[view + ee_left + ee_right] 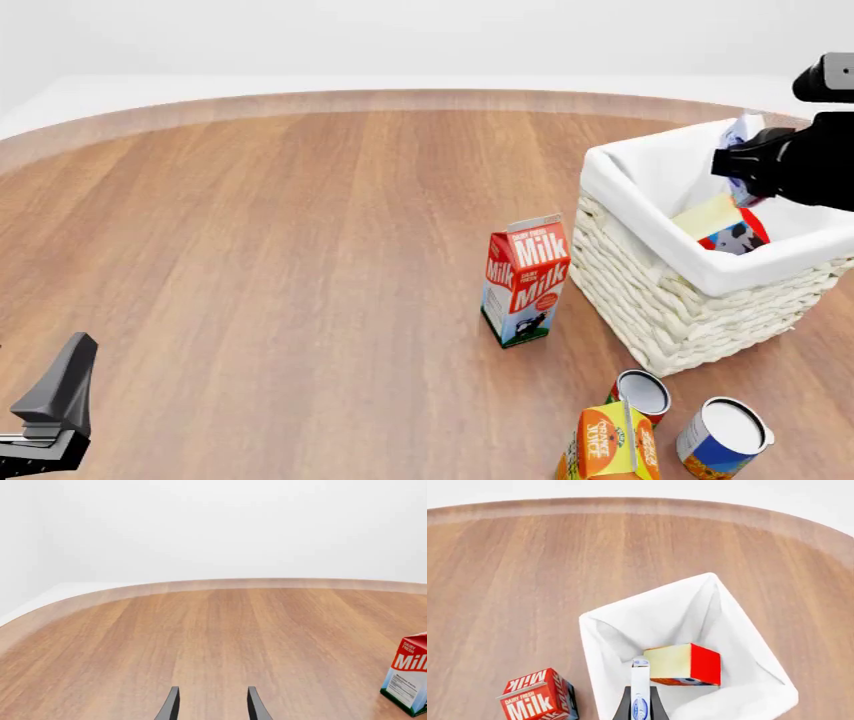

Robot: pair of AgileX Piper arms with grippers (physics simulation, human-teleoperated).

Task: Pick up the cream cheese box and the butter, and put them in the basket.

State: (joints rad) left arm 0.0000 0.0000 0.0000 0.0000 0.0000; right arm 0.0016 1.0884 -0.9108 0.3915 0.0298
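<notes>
The basket [663, 305] stands at the right of the table, seen from above in the right wrist view [594, 650]. The butter [722, 222] lies inside it on the liner, tilted, its cream and red faces showing [684, 664]. Over the basket's far right part, my right gripper [735, 163] is shut on the cream cheese box [739, 131], a thin white box with blue print held edge-on between the fingers [640, 687]. My left gripper [56, 398] sits low at the near left of the table, open with nothing between its fingers [212, 706].
A red-and-white milk carton [525, 280] stands upright just left of the basket, also visible in both wrist views [408, 679] [537, 700]. In front of the basket stand an orange juice carton [609, 445] and two cans [643, 392] [722, 437].
</notes>
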